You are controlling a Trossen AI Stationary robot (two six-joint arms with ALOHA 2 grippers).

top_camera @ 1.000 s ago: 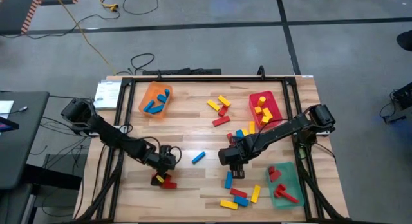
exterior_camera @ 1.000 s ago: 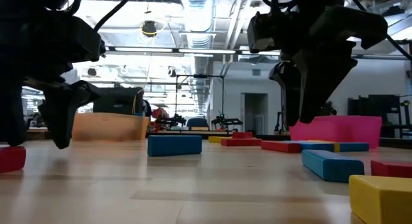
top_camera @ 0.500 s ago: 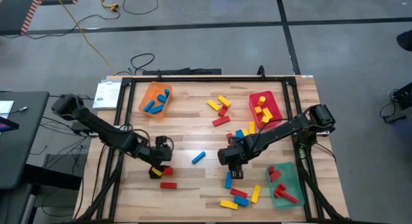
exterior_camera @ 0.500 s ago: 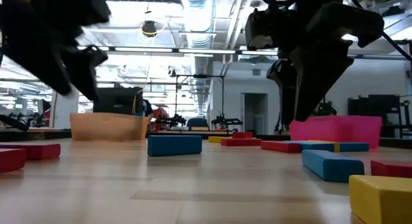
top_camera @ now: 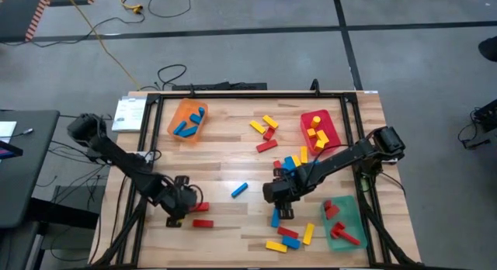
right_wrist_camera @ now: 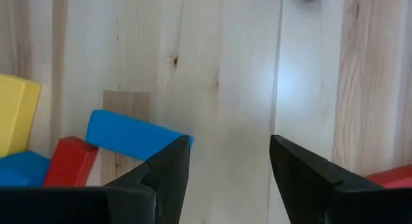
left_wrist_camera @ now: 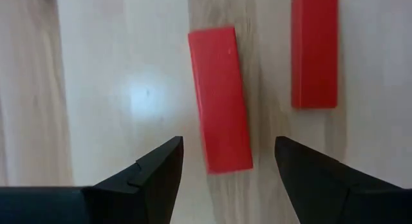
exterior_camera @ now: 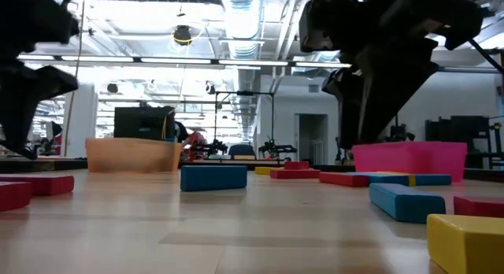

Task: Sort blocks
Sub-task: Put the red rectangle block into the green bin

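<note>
Red, yellow and blue blocks lie flat on the wooden table. My left gripper (top_camera: 182, 208) (left_wrist_camera: 228, 147) hangs open at the near left, above a red block (left_wrist_camera: 219, 98) (top_camera: 201, 207); a second red block (left_wrist_camera: 314, 50) (top_camera: 203, 223) lies beside it. My right gripper (top_camera: 279, 199) (right_wrist_camera: 230, 143) stands open at the near right over bare wood. One of its fingers stands just beside a blue block (right_wrist_camera: 132, 137), next to a red block (right_wrist_camera: 67, 163) and a yellow one (right_wrist_camera: 16, 114). Neither gripper holds anything.
An orange tray (top_camera: 190, 105) with blue blocks stands far left, a red tray (top_camera: 304, 122) with yellow blocks far right, a green tray (top_camera: 351, 212) with red blocks near right. A lone blue block (top_camera: 239, 190) lies mid-table. More blocks lie at the far middle (top_camera: 265, 134) and the near right (top_camera: 286, 235).
My left gripper has risen and swung toward the table's left edge and a little nearer, staying open. One of the red blocks below it has shifted away from the other. My right gripper has kept its place.
</note>
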